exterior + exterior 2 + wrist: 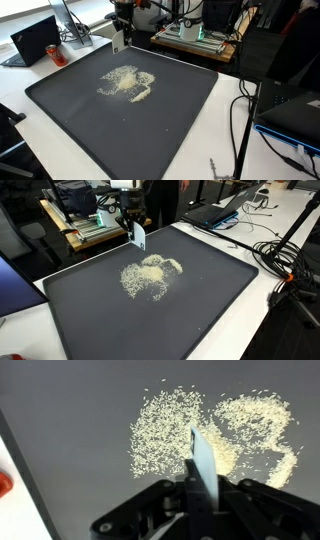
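My gripper (119, 35) hangs above the far edge of a large dark tray (60, 100), shut on a thin white flat card (118, 42) that points downward. It shows in both exterior views, the card (139, 236) just above the tray (230, 280). A scattered pile of pale grains (127, 83) lies near the tray's middle, also in an exterior view (150, 274). In the wrist view the card (203, 465) sticks out from between the fingers (200, 495), over the grains (165, 430). The card is clear of the grains.
An open black laptop (32, 40) lies beside the tray on the white table. Green electronics on a wooden bench (195, 35) stand behind. Cables (245, 120) hang near the tray's side. Another laptop (225, 210) and cables (285, 260) lie on the table.
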You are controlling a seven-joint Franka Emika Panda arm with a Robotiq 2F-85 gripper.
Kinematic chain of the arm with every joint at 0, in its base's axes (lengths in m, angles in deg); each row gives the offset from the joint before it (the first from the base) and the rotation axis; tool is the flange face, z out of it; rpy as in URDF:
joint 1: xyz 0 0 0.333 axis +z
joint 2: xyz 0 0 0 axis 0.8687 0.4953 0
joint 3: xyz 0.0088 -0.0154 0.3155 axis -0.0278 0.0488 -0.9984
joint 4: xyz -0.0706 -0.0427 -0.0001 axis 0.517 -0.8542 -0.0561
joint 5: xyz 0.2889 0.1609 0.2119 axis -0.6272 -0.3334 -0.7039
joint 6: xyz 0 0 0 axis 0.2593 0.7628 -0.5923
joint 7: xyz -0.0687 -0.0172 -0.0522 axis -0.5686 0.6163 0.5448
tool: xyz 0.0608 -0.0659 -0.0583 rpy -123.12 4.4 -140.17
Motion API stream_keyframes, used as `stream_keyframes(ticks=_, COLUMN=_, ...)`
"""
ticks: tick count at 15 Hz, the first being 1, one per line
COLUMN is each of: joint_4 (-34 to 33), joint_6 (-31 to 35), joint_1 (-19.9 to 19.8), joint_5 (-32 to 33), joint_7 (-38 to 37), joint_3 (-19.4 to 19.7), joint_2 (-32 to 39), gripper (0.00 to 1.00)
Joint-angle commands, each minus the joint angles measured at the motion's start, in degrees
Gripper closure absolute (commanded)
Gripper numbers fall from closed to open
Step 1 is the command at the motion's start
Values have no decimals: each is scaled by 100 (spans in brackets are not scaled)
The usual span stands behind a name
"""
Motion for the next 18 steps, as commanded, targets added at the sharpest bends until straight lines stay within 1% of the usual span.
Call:
stream_keyframes(ticks=1, joint_4=139, joint_6=-44, joint_1=-131, joint_5=828, joint_7=-971, joint_3=-36, joint_2=-251, gripper=99)
stream_keyframes(ticks=3, joint_4=109, joint_6=-74, joint_1=-147, joint_5=1041, joint_7=-1322, joint_3=-48, joint_2=-239, gripper=99)
stream_keyframes(ticks=5, joint_4=88, joint_6=-63, joint_1=-139, joint_5=1115, joint_7=-1566, joint_3=-56, joint_2=-190, gripper=99)
stream_keyframes(ticks=11, joint_4=48, joint_6=-50, joint_1=-133, joint_5=993, joint_7=-1920, joint_3=-27, joint_2=20, gripper=99)
stream_keyframes(ticks=18, joint_4=61, joint_6=29, joint_1=-138, joint_5=758, joint_7=-1855, joint_3=132, joint_2=267, gripper=99)
